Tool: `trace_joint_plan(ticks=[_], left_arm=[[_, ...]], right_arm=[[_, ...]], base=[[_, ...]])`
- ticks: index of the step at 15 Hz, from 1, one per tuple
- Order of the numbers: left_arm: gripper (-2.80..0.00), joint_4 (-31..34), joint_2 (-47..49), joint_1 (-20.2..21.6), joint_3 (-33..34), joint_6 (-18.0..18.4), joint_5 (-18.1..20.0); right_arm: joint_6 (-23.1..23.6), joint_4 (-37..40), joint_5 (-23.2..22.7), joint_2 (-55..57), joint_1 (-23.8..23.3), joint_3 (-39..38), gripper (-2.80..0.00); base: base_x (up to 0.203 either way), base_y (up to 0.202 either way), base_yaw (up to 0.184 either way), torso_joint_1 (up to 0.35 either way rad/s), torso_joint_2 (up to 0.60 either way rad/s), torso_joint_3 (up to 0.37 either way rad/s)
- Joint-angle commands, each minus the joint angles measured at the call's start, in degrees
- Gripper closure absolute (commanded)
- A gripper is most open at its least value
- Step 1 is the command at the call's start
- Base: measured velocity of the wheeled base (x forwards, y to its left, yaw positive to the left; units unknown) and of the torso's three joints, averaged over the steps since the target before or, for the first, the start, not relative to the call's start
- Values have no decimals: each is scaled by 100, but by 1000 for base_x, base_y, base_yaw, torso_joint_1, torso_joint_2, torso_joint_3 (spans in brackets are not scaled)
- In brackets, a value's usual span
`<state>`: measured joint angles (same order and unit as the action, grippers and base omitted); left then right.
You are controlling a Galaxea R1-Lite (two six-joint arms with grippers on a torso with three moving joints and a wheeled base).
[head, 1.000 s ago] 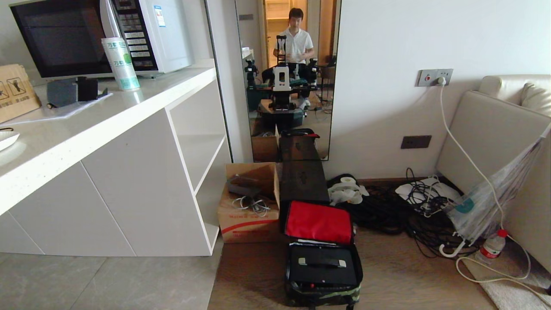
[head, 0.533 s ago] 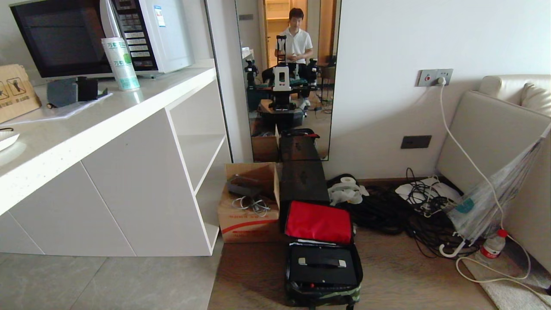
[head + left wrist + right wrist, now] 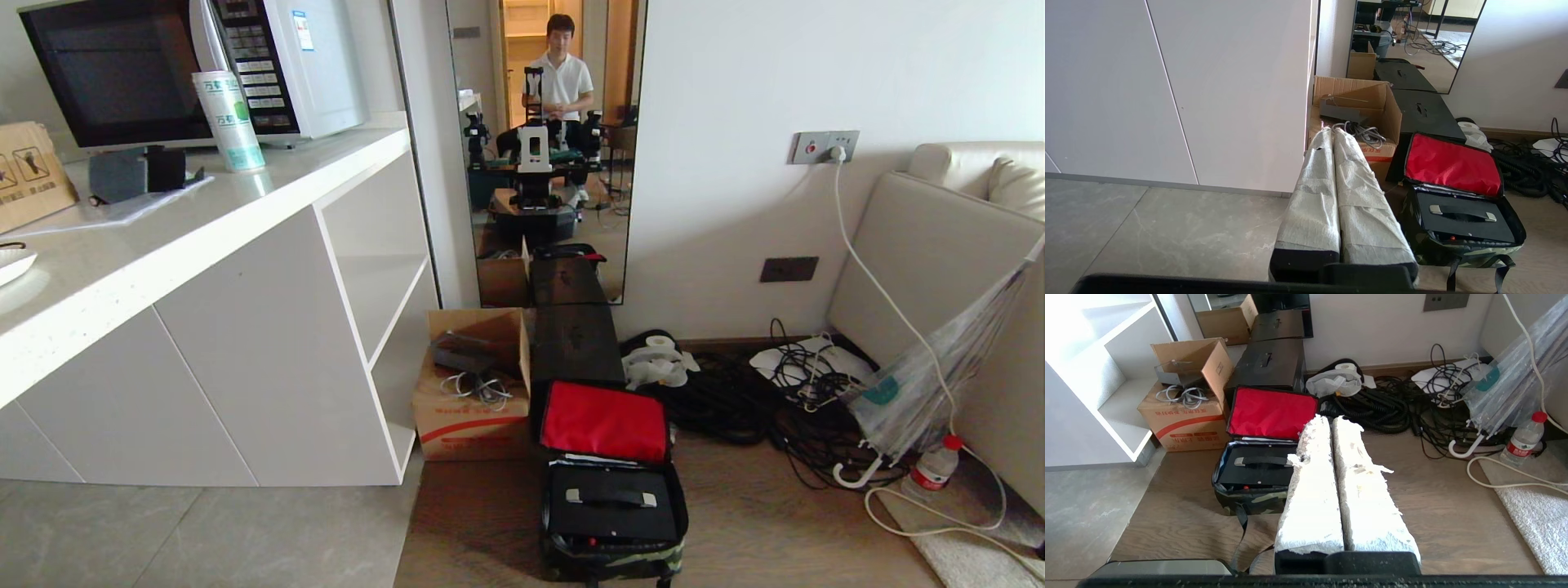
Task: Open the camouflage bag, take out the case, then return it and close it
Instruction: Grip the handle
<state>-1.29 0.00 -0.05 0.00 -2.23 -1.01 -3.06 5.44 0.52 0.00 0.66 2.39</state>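
The camouflage bag (image 3: pixel 616 563) (image 3: pixel 1470 255) (image 3: pixel 1249 500) lies open on the wooden floor, its red-lined flap (image 3: pixel 604 422) leaning back against a tall black box (image 3: pixel 575 343). Inside it rests the black case (image 3: pixel 612 506) (image 3: pixel 1466 222) (image 3: pixel 1253 473), handle up. Neither arm shows in the head view. My left gripper (image 3: pixel 1333 131) is shut and empty, held above the floor short of the bag and to its left. The right gripper (image 3: pixel 1329 418), also shut and empty, hangs short of the bag on its right.
An open cardboard box (image 3: pixel 473 392) with cables stands left of the bag beside a white cabinet (image 3: pixel 245 351). Coiled black cables (image 3: pixel 759 400), a folded umbrella (image 3: pixel 922 384), a water bottle (image 3: pixel 931 467) and a sofa (image 3: pixel 963 269) fill the right. A wall mirror (image 3: pixel 543 147) reflects me and a person.
Only the person reflected in the mirror shifts their hands slightly. Both arms, the bag and the case stay still.
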Motion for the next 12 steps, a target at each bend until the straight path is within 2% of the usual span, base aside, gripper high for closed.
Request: trace_joint_plan(ticks=[1,12], left_arm=[[0,-3,0,-3,53,-5,-4],[0,-11,0,5,44,-5,-4]], right_arm=[[-2,2,0,0,4,-2,0],[-2,2,0,8,4,-2,0]], base=[[0,0,0,0,0,0],[0,0,0,0,0,0]])
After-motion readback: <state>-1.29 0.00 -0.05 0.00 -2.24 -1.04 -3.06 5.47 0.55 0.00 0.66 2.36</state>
